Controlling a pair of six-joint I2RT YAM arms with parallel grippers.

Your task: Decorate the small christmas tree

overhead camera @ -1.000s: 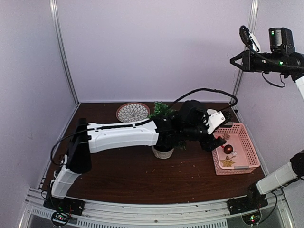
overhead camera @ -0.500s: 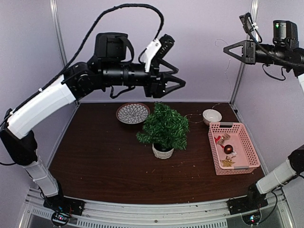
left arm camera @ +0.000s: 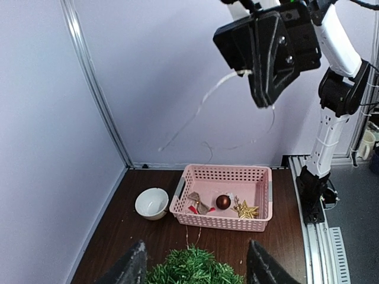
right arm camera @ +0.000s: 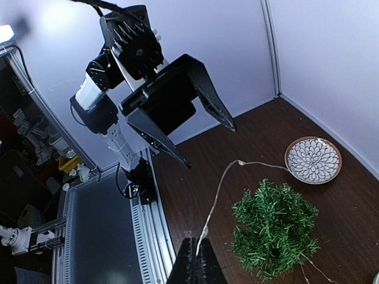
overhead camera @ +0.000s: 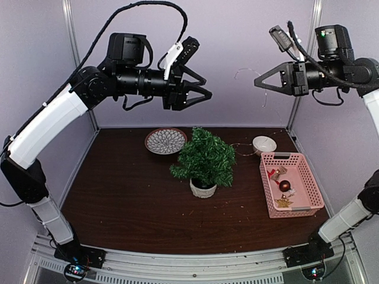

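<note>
small christmas tree [overhead camera: 204, 157] dark green, its pot [overhead camera: 203, 189] white. Plate [overhead camera: 165, 140] behind-left of tree: brown rim, white petal pattern on dark. Bowl [overhead camera: 264, 144] right of tree white. Basket [overhead camera: 265, 183] right of tree pink, lattice walls; inside, bauble [overhead camera: 285, 185] dark red, star [overhead camera: 283, 202] gold. Table [overhead camera: 130, 195] dark brown. My left gripper [overhead camera: 208, 88] black, my right gripper [overhead camera: 256, 84] black. Wire [right arm camera: 216, 195] pale whitish.

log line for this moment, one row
left end effector: open, empty, raised | right end effector: shut on wire string, raised | small christmas tree: upright, no ornaments hung | ornaments: in pink basket
</note>
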